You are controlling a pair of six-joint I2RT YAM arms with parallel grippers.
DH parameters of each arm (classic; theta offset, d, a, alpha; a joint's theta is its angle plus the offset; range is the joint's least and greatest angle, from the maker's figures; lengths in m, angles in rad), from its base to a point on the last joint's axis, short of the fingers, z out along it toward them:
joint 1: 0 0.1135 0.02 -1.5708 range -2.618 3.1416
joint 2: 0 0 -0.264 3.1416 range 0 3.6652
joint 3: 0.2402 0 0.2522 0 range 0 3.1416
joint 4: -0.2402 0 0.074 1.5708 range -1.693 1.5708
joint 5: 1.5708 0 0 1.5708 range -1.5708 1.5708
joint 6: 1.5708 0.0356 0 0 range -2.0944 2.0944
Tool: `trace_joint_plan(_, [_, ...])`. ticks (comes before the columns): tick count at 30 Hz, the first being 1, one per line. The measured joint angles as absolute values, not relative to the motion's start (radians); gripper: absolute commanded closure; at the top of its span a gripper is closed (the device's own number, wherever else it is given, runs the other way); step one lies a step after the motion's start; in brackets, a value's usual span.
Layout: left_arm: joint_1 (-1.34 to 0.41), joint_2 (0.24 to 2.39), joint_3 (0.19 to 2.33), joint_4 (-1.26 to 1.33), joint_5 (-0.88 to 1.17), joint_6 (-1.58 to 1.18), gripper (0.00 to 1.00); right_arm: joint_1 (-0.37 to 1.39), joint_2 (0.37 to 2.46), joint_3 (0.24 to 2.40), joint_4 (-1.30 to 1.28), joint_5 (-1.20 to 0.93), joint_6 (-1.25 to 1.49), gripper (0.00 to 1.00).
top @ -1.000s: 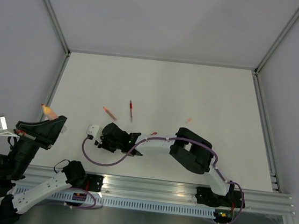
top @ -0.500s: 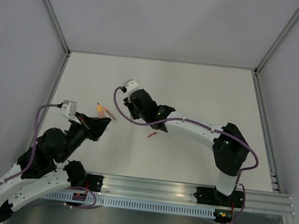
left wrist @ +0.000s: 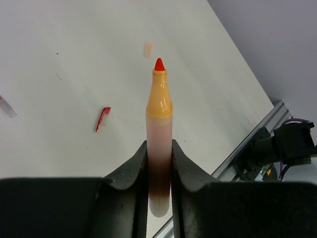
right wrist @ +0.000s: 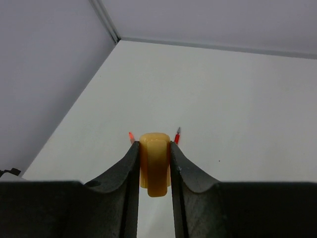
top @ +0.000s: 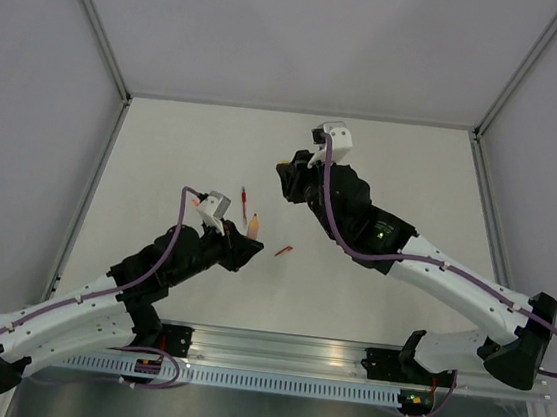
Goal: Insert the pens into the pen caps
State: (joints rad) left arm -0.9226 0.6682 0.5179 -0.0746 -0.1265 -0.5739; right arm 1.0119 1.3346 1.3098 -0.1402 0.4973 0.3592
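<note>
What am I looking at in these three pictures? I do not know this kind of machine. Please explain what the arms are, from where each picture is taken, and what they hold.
These are two robot arms bolted at the near edge of a white table. The wide picture comes from a fixed camera above and behind them. The two close pictures come from small cameras on the wrists, so each shows its own black fingers.

The left gripper is shut on an orange pen with a bare red tip pointing forward. The right gripper is shut on a short orange cap.

On the table lie a dark red pen and a small red cap, apart from each other. The job is to push each pen into its cap; no pen is capped yet.
</note>
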Motion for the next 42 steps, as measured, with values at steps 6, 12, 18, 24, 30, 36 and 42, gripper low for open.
trace_joint_plan(6, [-0.922, 0.639, 0.483, -0.018, -0.1, -0.547, 0.98, 1.024, 1.321, 1.179, -0.051, 0.499, 0.443, 1.0])
trace_joint_plan(12, [-0.923, 0.558, 0.451, 0.031, -0.094, -0.53, 0.98, 1.097, 1.322, 1.132, 0.044, 0.544, 0.464, 1.0])
trace_joint_plan(18, [-0.922, 0.542, 0.437, 0.039, -0.09, -0.529, 0.98, 1.149, 1.335, 1.132, 0.147, 0.59, 0.463, 1.0])
trace_joint_plan(24, [-0.922, 0.527, 0.42, 0.056, -0.073, -0.529, 0.98, 1.2, 1.374, 1.132, 0.205, 0.645, 0.44, 1.0])
trace_joint_plan(30, [-0.923, 0.49, 0.411, 0.059, -0.072, -0.53, 0.98, 1.235, 1.389, 1.132, 0.236, 0.688, 0.415, 1.0])
trace_joint_plan(36, [-0.922, 0.485, 0.41, 0.06, -0.073, -0.53, 0.98, 1.25, 1.389, 1.107, 0.275, 0.712, 0.406, 1.0])
trace_joint_plan(42, [-0.923, 0.485, 0.405, 0.06, -0.071, -0.53, 0.98, 1.284, 1.389, 1.079, 0.292, 0.742, 0.395, 1.0])
